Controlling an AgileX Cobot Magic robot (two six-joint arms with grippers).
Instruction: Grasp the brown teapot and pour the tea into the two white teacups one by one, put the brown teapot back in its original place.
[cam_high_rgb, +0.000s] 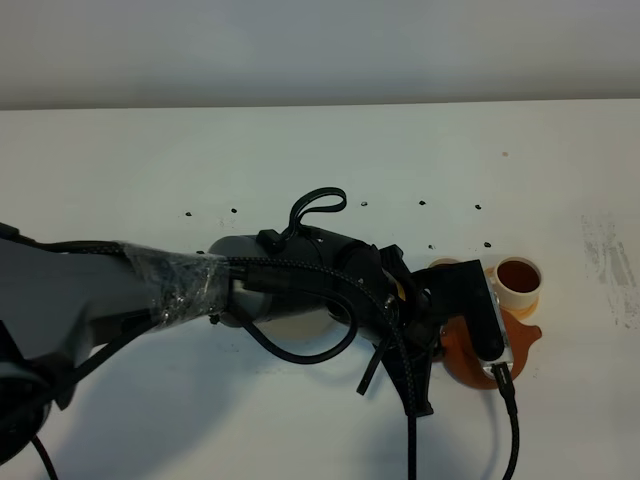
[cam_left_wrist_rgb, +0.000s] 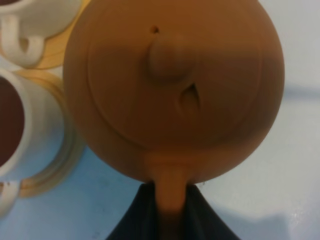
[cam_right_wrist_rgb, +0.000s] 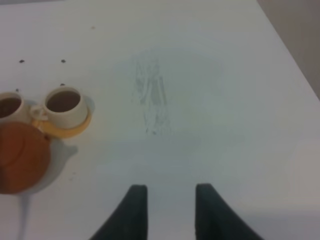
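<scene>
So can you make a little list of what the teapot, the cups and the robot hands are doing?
teapot: brown teapot held off its handle by the left gripper
cups: two white teacups on orange coasters, both with tea inside
right gripper: over bare white table, holding nothing
teapot's place: hidden from view

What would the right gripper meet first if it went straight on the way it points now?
Probably only the bare white table. In the right wrist view the right gripper points at open tabletop with faint scuff marks; the brown teapot and teacups lie off to one side.
</scene>
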